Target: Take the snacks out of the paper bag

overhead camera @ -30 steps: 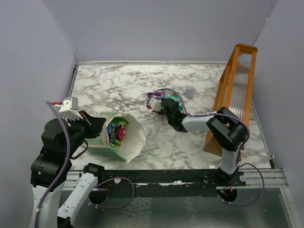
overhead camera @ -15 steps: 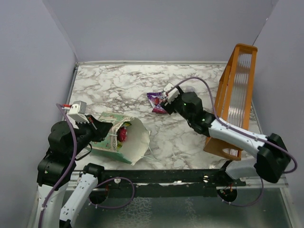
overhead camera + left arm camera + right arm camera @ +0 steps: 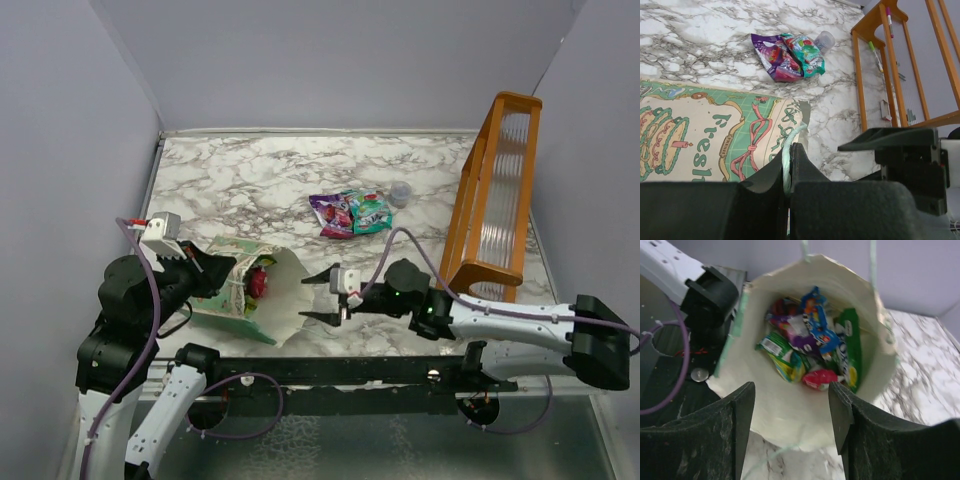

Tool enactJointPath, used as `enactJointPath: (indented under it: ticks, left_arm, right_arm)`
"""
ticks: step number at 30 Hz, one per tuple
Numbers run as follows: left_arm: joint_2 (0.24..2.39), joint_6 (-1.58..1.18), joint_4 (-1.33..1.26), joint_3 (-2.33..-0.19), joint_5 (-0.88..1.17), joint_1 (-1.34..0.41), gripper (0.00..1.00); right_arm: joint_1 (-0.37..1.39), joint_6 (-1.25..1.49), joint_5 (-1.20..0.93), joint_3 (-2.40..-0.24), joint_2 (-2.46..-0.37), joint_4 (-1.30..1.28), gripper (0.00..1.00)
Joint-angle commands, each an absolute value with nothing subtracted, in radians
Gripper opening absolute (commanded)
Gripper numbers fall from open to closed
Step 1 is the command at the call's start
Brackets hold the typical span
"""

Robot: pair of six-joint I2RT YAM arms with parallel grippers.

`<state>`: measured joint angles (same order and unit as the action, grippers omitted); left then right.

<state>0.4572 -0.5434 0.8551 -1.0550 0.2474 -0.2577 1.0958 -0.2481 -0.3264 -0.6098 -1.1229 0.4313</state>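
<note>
Crinkly foil snack packets [image 3: 810, 352], which I judge light and slippery, lie inside the small green paper gift bag [image 3: 283, 288] at near left, its string clamped in my left end effector [image 3: 788, 167]; my right end effector [image 3: 311, 298] gapes open, so I'd pinch a packet edge.

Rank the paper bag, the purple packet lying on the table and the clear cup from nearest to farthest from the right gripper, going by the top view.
Measured from the right gripper:
1. paper bag, just left of the fingertips, its mouth facing them.
2. purple packet, lying in the open farther back.
3. clear cup, farthest, back and to the right.
</note>
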Motion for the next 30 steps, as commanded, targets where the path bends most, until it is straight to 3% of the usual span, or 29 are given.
enactJointPath:
  ticks: [1, 11, 18, 25, 30]
  left_arm:
    - [0.46, -0.533, 0.853, -1.086, 0.227, -0.262, 0.0]
    - [0.454, -0.54, 0.871, -1.115, 0.219, -0.262, 0.0]
    - [0.452, -0.556, 0.862, -1.112, 0.225, -0.262, 0.0]
    - [0.456, -0.558, 0.873, -1.122, 0.224, -0.262, 0.0]
    - [0.454, -0.561, 0.876, -1.124, 0.223, -0.262, 0.0]
  right_arm:
    - [1.246, -0.348, -0.19, -0.607, -1.256, 0.618, 0.59]
    - [1.297, -0.583, 0.089, -0.674, -1.58, 0.995, 0.54]
    - [1.298, -0.62, 0.141, -0.794, -1.794, 1.153, 0.53]
    - [1.295, -0.719, 0.251, -0.918, -1.982, 1.287, 0.66]
    - [1.289, -0.743, 0.22, -0.974, -2.058, 1.294, 0.64]
